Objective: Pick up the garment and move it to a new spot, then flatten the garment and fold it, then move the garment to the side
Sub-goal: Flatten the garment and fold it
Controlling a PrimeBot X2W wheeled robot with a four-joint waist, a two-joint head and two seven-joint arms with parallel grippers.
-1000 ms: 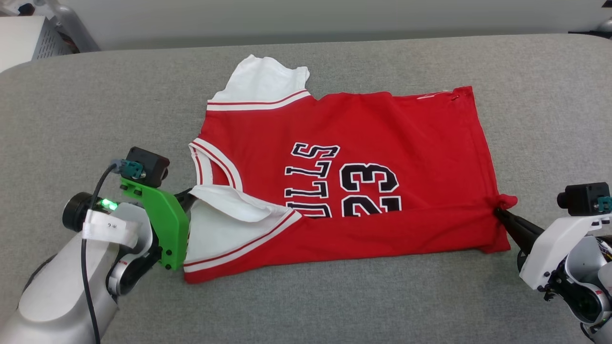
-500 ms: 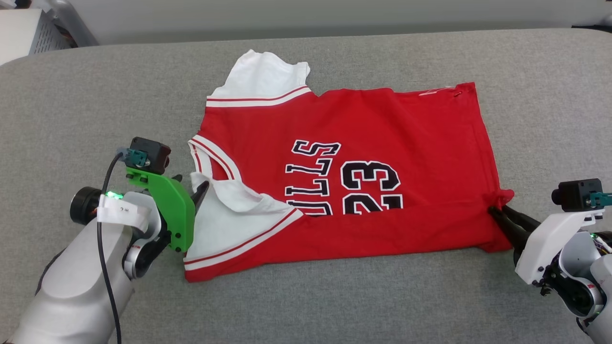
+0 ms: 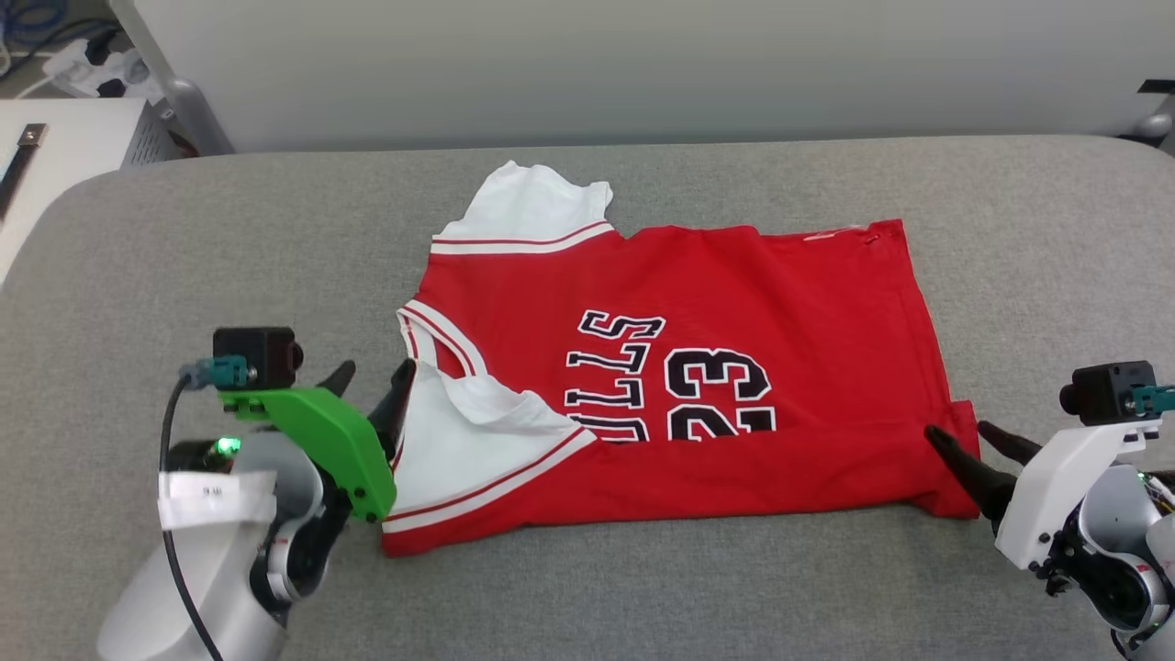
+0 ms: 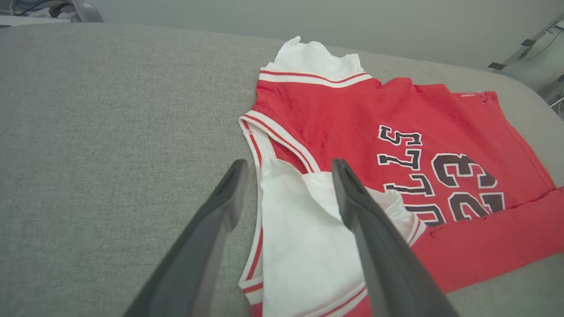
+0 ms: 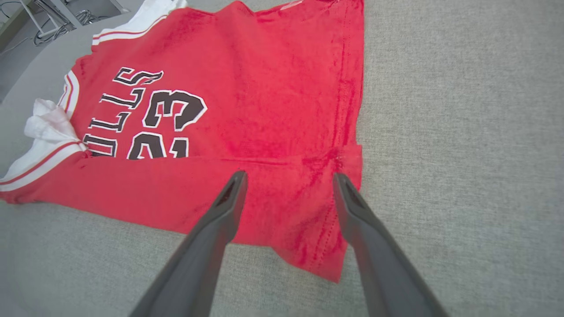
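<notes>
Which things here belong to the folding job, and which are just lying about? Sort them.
Job:
garment, partly folded on the grey table
left gripper, open
right gripper, open

Lying about:
white cabinet
cables behind it

Red, white-sleeved "BULLS 23" garment point(image 3: 780, 294) lies flat, its near side folded over.

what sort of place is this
Most likely a lab or test room: a grey padded table holding the garment, a pale wall behind it, and loose cables by a white cabinet.
</notes>
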